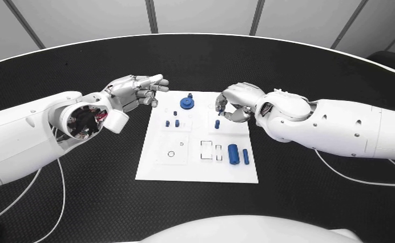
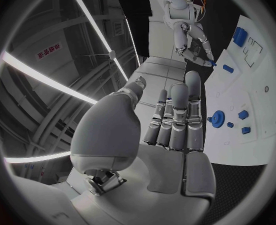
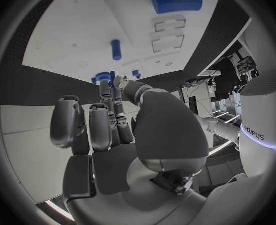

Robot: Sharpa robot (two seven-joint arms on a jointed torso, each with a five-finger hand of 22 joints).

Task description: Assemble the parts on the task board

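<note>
Black table [image 1: 82, 197] carries the white task board [image 1: 185, 169] at its middle, the board's long side running away from the robot. The right arm [image 1: 346, 129] enters over the board's far right corner and hides part of that edge; the left arm [image 1: 33, 134] stays off the board on its other side.

The left hand [image 1: 136, 92] hovers just beside the board's far left corner, fingers extended and held side by side, grasping nothing; the left wrist view [image 2: 175, 120] confirms a bare palm. The right hand [image 1: 237, 103] hangs above the far right part of the board with fingers curled downward. The head view shows its fingertips, and the right wrist view [image 3: 113, 130] shows a small blue piece [image 3: 112, 78] at the fingertips. It is pinched, not merely touched.

On the near right of the board lie a large blue cylinder [image 1: 234, 153] and, just beside it, a slimmer blue pin [image 1: 246, 156]. A round blue gear [image 1: 186, 102] stands at the far end, with small blue pegs [image 1: 172, 122] nearer the middle and one blue peg [image 1: 217, 124] below the right hand. The recesses [image 1: 206, 148] are clear to make out.
</note>
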